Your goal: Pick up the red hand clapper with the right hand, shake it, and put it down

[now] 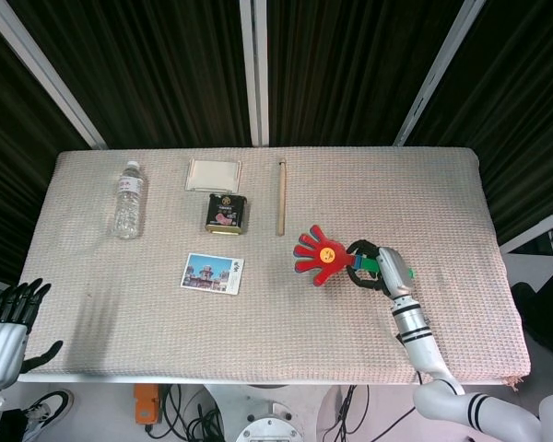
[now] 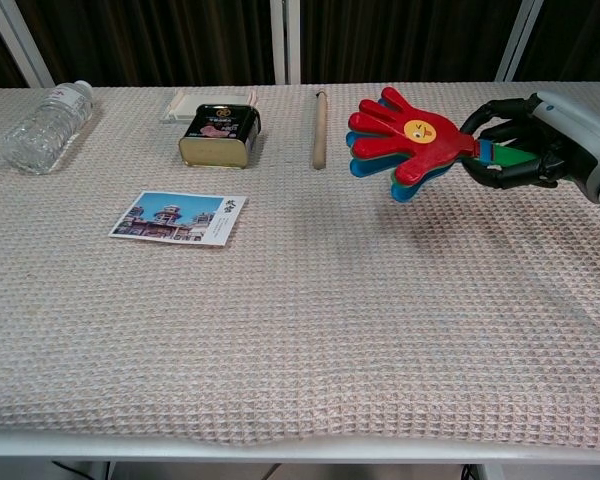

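Right now the red hand clapper sits in the right hand, whose dark fingers wrap its green handle; the red palm fans out leftward with blue and green leaves beneath, and it hangs well above the woven table mat. Near it to the left lies a wooden stick, then a tin can, a postcard, a white pad and a water bottle. Off the table's left corner, the left hand hangs with fingers spread, holding nothing.
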Action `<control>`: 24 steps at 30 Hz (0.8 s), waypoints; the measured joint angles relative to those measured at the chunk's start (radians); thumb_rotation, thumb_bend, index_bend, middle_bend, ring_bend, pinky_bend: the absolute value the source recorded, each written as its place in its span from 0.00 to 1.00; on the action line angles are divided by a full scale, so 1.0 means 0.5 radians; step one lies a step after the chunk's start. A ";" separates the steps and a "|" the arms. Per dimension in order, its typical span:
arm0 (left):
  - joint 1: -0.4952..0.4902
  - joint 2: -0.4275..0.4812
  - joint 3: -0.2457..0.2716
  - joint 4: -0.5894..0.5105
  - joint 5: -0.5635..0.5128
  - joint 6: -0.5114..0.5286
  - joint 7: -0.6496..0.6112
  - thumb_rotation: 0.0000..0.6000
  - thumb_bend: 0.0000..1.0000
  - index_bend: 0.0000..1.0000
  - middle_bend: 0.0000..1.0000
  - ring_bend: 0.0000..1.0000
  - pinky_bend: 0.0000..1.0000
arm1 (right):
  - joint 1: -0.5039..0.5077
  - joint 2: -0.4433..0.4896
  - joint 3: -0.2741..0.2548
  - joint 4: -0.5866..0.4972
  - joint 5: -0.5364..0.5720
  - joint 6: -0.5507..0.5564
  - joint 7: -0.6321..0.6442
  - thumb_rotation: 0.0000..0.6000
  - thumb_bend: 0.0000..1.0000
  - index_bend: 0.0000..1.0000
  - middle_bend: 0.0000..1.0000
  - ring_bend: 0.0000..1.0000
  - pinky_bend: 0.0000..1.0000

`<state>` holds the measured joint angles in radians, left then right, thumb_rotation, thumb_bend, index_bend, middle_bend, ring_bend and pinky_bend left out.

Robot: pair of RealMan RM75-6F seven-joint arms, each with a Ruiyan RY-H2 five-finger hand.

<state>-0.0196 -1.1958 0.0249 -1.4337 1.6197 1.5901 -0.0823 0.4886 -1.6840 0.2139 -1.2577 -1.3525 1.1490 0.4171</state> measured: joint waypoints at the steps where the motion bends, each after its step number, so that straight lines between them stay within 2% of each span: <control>1: 0.000 0.000 0.000 0.000 0.000 0.000 0.000 1.00 0.18 0.04 0.00 0.00 0.00 | 0.004 0.005 -0.005 0.001 -0.002 -0.009 -0.020 1.00 0.30 0.79 0.82 0.79 0.92; 3: 0.000 0.000 -0.001 0.000 0.000 0.000 0.000 1.00 0.18 0.04 0.00 0.00 0.00 | 0.016 0.028 -0.022 -0.006 0.002 -0.057 -0.079 1.00 0.18 0.56 0.60 0.49 0.66; 5: -0.001 0.001 -0.001 -0.001 0.000 0.000 0.000 1.00 0.18 0.04 0.00 0.00 0.00 | 0.031 0.061 -0.040 -0.025 0.015 -0.128 -0.144 1.00 0.04 0.19 0.24 0.10 0.19; 7: -0.001 0.002 -0.002 -0.002 0.000 0.000 0.001 1.00 0.18 0.04 0.00 0.00 0.00 | 0.050 0.111 -0.058 -0.059 0.041 -0.220 -0.245 1.00 0.00 0.02 0.05 0.00 0.02; 9: 0.000 0.003 -0.002 -0.002 -0.001 0.000 0.000 1.00 0.18 0.04 0.00 0.00 0.00 | 0.062 0.155 -0.065 -0.109 0.076 -0.270 -0.345 1.00 0.00 0.00 0.00 0.00 0.00; 16: 0.000 0.006 -0.006 -0.006 0.000 0.008 -0.001 1.00 0.18 0.04 0.00 0.00 0.00 | 0.036 0.258 -0.031 -0.256 0.057 -0.136 -0.370 1.00 0.00 0.00 0.00 0.00 0.00; 20: 0.005 0.009 -0.007 -0.010 -0.002 0.015 0.001 1.00 0.18 0.04 0.00 0.00 0.00 | -0.030 0.412 -0.033 -0.414 -0.047 0.045 -0.354 1.00 0.00 0.00 0.00 0.00 0.00; 24: 0.007 0.014 -0.007 -0.021 -0.001 0.018 0.011 1.00 0.18 0.04 0.00 0.00 0.00 | -0.177 0.640 -0.101 -0.548 -0.209 0.297 -0.421 1.00 0.01 0.00 0.00 0.00 0.00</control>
<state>-0.0162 -1.1891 0.0216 -1.4442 1.6193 1.5990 -0.0766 0.4003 -1.3639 0.1632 -1.5319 -1.4568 1.2977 0.2068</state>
